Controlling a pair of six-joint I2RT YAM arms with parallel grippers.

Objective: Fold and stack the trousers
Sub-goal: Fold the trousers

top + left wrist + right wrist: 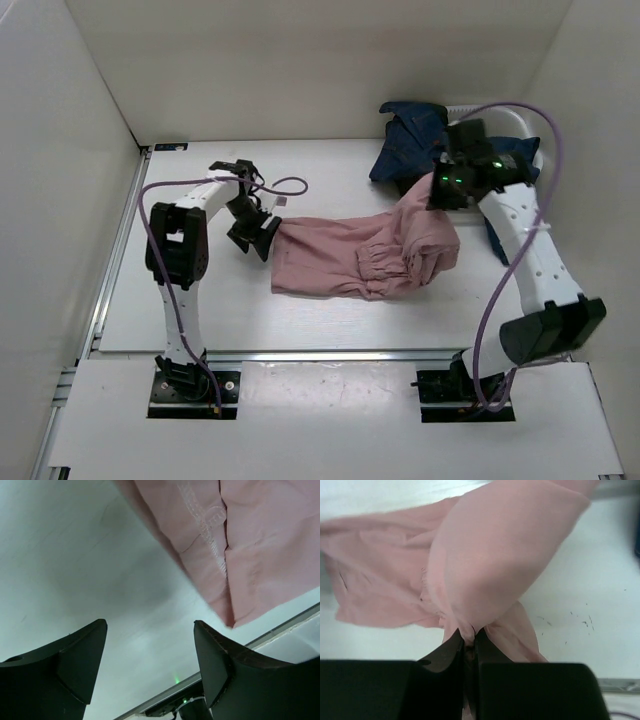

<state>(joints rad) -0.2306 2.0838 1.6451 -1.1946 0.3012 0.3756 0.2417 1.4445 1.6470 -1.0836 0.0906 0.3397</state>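
I see my right gripper (470, 644) stretched to the far side, pinched on a raised fold of the trousers (335, 258); my left gripper (150, 625) hovers wide beside their left edge.

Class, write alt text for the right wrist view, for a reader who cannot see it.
The right gripper is shut on a fold of the dusty-pink trousers, which bulge out just beyond it. The rest of the cloth lies crumpled on the white table, towards the left of the view.

Bare table (300, 322) lies open around my left pincer (264, 238) and in front of the trousers (345, 262). Dark blue clothes (408, 140) and the side wall (592, 100) crowd my right pincer (440, 198).
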